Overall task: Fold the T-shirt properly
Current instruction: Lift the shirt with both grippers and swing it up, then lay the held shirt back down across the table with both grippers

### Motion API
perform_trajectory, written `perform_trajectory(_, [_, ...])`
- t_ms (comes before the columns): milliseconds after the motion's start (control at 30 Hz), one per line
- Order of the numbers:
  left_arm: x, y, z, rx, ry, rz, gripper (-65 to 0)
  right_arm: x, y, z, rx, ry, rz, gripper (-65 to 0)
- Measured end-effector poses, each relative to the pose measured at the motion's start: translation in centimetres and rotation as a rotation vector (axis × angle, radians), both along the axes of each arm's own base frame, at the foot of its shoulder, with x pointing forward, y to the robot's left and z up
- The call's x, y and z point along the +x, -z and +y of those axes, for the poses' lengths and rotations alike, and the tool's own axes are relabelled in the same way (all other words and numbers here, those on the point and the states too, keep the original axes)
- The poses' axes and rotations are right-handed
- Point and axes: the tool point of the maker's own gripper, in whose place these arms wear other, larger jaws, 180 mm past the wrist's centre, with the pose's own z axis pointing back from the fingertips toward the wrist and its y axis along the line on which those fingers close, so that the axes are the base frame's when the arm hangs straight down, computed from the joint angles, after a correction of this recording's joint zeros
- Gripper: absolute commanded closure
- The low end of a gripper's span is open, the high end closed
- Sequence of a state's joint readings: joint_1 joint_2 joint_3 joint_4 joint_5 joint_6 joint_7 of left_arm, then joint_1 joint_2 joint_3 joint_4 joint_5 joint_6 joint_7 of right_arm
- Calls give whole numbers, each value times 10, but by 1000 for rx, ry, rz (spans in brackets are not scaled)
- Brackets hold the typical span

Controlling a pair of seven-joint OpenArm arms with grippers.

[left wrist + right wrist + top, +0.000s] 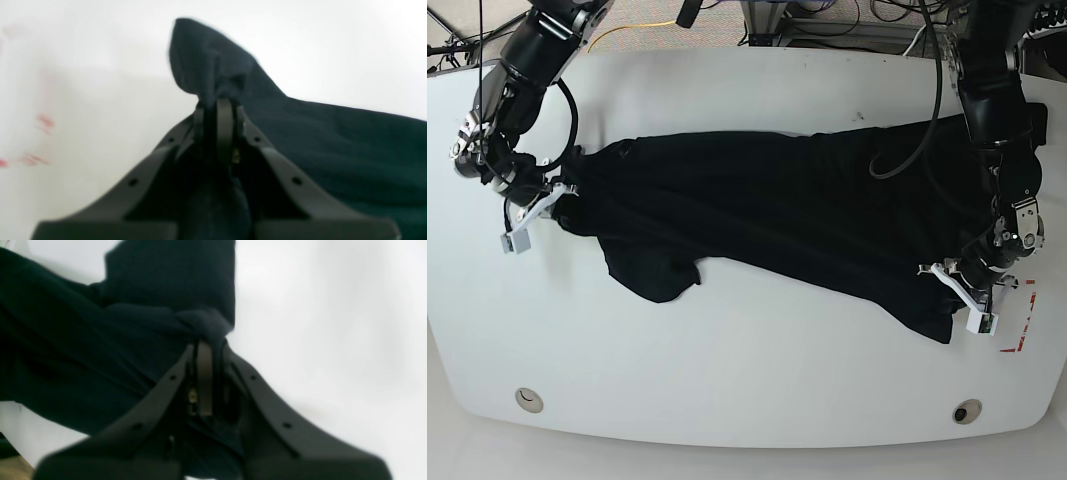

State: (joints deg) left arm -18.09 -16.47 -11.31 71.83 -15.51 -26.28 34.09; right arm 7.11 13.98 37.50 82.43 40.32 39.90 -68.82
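Note:
The black T-shirt [767, 215] lies stretched across the white table [727, 370], wrinkled and bunched lengthwise. On the right of the base view my left gripper [949, 290] is shut on the T-shirt's lower corner. In the left wrist view, the left gripper [220, 105] pinches a raised peak of the T-shirt [206, 60] between its jaws. On the left of the base view my right gripper [567, 185] is shut on the T-shirt's other end. The right wrist view shows the right gripper [208, 345] clamped on a twisted fold of the T-shirt [166, 283].
Red marks [1017, 330] sit on the table beside the left gripper. Two round holes [527, 399] [966, 411] are near the table's front edge. Cables and equipment [827, 20] lie behind the table's far edge.

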Motion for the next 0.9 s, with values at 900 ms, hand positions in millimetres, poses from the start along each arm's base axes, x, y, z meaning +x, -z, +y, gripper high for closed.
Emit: perform_trajectory(900, [23, -268, 17, 153, -68, -495, 0, 159, -231, -40, -259, -141, -370, 0])
